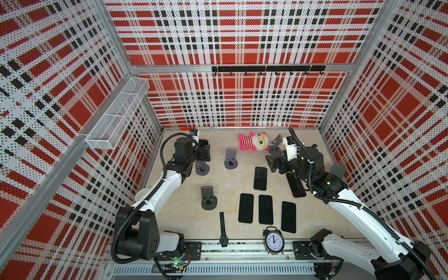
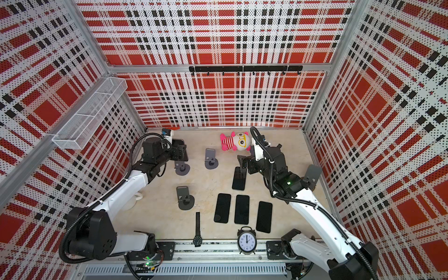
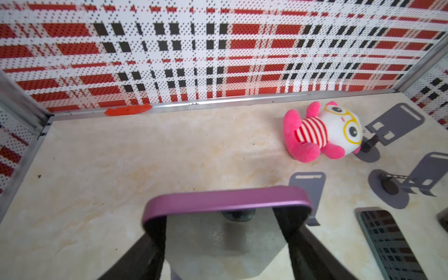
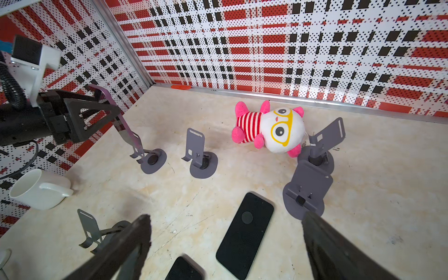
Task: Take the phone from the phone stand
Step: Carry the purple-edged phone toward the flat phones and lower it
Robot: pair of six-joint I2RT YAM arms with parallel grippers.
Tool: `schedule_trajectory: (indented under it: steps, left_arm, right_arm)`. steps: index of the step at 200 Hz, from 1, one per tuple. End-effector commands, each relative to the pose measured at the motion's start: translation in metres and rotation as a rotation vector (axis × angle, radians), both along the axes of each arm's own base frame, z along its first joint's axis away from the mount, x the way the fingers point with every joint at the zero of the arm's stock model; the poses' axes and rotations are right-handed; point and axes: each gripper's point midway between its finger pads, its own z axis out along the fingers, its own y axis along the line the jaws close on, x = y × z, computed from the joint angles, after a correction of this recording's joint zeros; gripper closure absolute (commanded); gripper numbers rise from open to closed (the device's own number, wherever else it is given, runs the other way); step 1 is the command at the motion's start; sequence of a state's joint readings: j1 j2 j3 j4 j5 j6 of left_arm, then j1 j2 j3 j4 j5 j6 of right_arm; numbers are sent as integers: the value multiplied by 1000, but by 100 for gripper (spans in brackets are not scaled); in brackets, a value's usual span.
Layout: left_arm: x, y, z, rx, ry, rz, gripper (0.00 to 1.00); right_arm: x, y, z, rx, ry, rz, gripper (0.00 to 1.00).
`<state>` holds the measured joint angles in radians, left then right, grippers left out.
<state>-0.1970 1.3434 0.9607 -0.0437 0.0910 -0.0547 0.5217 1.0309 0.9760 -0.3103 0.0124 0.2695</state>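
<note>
A phone with a purple rim (image 4: 114, 109) is held over the grey phone stand (image 4: 152, 160) at the back left of the table, its lower end clear of the stand's lip. My left gripper (image 1: 204, 151) (image 2: 180, 150) is shut on the phone's upper part. In the left wrist view the purple edge (image 3: 228, 198) spans both black fingers (image 3: 155, 232), and the phone's grey face shows below it. My right gripper (image 1: 271, 162) (image 4: 225, 218) hangs open over the table at the right, holding nothing.
Several dark phones (image 1: 260, 178) lie flat mid-table. Empty grey stands (image 1: 230, 158) (image 1: 208, 198) stand around. A pink plush toy (image 1: 253, 141) lies at the back, and an alarm clock (image 1: 274, 241) and a wristwatch (image 1: 223, 230) sit at the front. A white mug (image 4: 38, 189) stands by the left wall.
</note>
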Motion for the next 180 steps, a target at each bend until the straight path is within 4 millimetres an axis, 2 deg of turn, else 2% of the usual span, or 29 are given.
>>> schedule_trajectory:
  steps: [1,13,40,89,134,180]
  left_arm:
    - [0,-15,39,-64,-90,0,25]
    - [-7,-37,38,-111,-79,-26,29]
    - [-25,-81,32,-134,-46,-99,30]
    - [-64,-134,12,-170,25,-215,31]
    - [-80,-135,-31,-116,139,-219,31]
    - [-73,-129,-69,-33,211,-163,32]
  right_arm:
    - [1,2,4,2,-31,5,0]
    - [2,2,4,4,-32,6,0]
    - [6,5,1,7,-39,11,0]
    - [9,12,-6,7,-27,33,0]
    - [6,7,-13,9,-42,16,0]
    - [5,2,-21,-8,-37,0,0]
